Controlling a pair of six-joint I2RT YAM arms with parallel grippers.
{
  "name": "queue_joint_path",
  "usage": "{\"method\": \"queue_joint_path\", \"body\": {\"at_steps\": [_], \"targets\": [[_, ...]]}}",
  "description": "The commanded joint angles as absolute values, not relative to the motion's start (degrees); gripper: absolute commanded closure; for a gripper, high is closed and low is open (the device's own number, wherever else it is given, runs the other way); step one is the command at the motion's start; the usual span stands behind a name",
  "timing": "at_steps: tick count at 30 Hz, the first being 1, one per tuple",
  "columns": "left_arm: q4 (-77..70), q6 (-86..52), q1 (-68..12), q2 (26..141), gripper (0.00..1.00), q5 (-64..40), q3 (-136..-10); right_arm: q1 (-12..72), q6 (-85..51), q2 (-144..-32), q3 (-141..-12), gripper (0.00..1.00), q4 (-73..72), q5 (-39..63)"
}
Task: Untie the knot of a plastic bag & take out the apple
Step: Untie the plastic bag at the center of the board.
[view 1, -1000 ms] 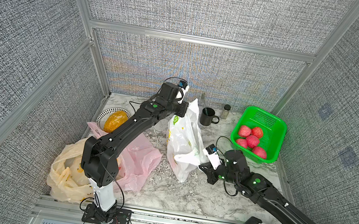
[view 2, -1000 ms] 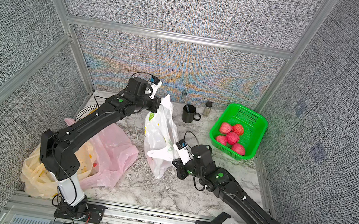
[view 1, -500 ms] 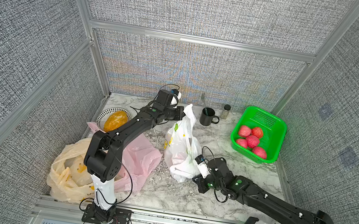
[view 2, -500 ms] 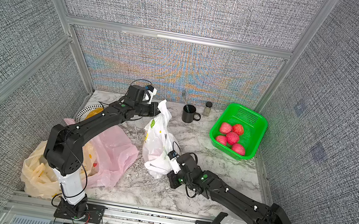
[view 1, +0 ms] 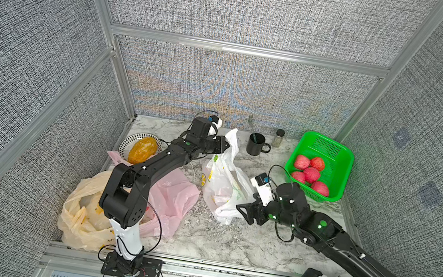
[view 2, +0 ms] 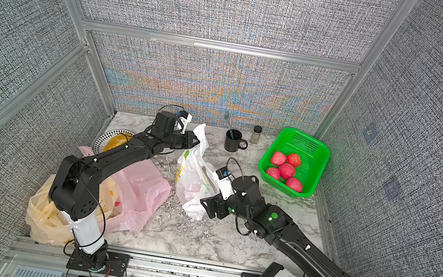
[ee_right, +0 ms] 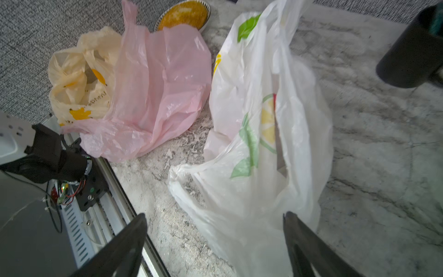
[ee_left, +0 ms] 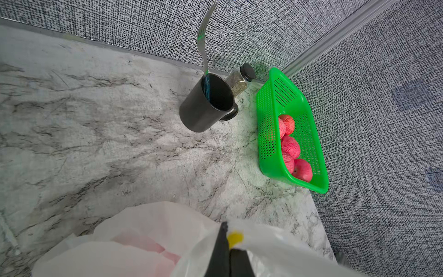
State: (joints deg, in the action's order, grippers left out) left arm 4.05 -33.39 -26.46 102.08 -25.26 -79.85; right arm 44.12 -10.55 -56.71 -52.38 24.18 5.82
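A white plastic bag (view 1: 222, 181) (view 2: 193, 177) printed with green leaves and yellow lemons stands mid-table. My left gripper (view 1: 223, 145) (view 2: 197, 141) (ee_left: 226, 230) is shut on the bag's top edge and holds it up. My right gripper (view 1: 243, 209) (view 2: 208, 203) (ee_right: 215, 215) stands open at the bag's lower near end, its fingers on either side of loose plastic (ee_right: 263, 120). No knot shows. A slit gapes in the bag's side (ee_right: 280, 148). The apple inside is hidden; only a pinkish blur (ee_left: 143, 242) shows through the plastic.
A green basket (view 1: 339, 164) with several red apples (view 1: 311, 173) sits back right. A black mug (view 1: 255, 144) holding a fork and a spice jar (view 1: 279, 136) stand behind the bag. To the left lie a pink bag (view 1: 172, 194), a yellow bag (view 1: 79, 213) and a bowl (view 1: 126, 142).
My right gripper, shut on the bag's lower part before, has opened and let the plastic go. My left gripper has come down with the bag's top, so the bag stands lower.
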Motion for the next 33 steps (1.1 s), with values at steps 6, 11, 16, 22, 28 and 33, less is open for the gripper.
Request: {"method": "queue_joint_path", "body": {"at_steps": [6, 11, 16, 22, 28, 33], "targets": [[3.0, -32.7, -26.7, 100.8, 0.98, -26.1, -78.9, 33.8, -3.1, -65.8, -56.7, 0.07, 19.5, 6.6], [3.8, -32.3, -26.8, 100.1, 0.96, -25.9, -78.7, 32.8, -0.7, -73.0, -58.6, 0.07, 16.2, 10.5], [4.5, -31.7, -27.1, 99.7, 0.95, -26.2, -78.8, 32.3, -0.6, -77.7, -58.0, 0.07, 11.4, 10.6], [4.8, -31.0, -27.3, 99.3, 0.93, -27.2, -78.3, 31.7, -0.3, -84.8, -59.1, 0.10, 5.5, 12.1], [5.6, -30.0, -27.5, 98.3, 0.86, -27.6, -77.0, 31.6, -1.6, -93.7, -63.2, 0.22, 3.4, 19.8], [6.3, -29.2, -27.5, 96.2, 0.46, -26.0, -75.0, 31.6, -4.9, -92.5, -61.0, 0.65, 2.4, 22.8]]}}
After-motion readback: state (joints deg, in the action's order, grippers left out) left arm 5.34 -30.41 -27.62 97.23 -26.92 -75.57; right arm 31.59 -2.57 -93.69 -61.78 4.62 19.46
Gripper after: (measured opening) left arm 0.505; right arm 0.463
